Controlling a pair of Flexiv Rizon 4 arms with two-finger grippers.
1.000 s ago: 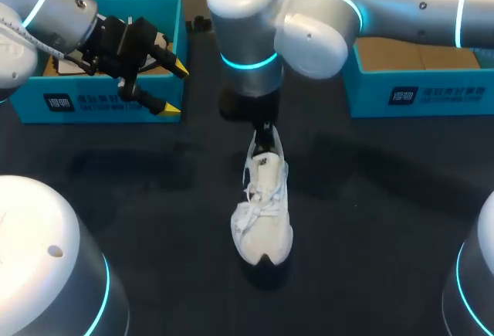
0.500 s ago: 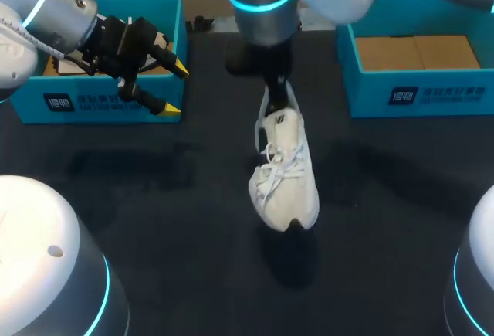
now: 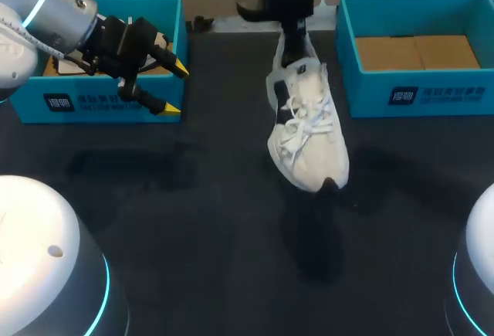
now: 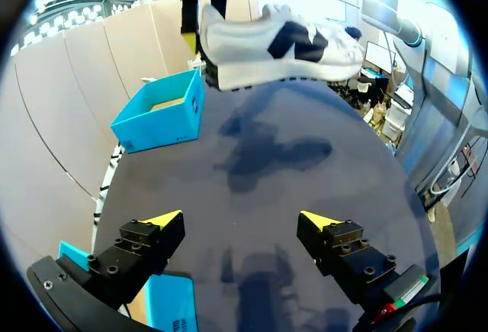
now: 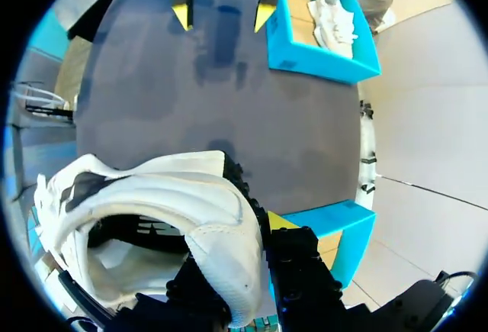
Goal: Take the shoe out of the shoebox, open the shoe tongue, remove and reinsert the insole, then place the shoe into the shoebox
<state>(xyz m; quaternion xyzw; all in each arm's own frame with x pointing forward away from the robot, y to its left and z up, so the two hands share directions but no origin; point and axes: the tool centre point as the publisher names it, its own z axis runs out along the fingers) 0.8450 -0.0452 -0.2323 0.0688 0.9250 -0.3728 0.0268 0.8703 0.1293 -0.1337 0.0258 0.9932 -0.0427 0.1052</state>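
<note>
my right gripper (image 3: 292, 42) is clamped on the heel collar of the white shoe (image 3: 307, 131). the shoe hangs clear of the table (image 3: 193, 220), sole down, nearer the right shoebox (image 3: 432, 96). my left gripper (image 3: 175, 89) hovers by the left shoebox (image 3: 100, 108), fingers spread wide, holding nothing.

dark matte table (image 3: 193, 220), soft shadows across its surface

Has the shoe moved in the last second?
Yes. The shoe, held by the right gripper, has moved rightward and toward the table's far edge, from mid-table to just beside the right box.
</note>
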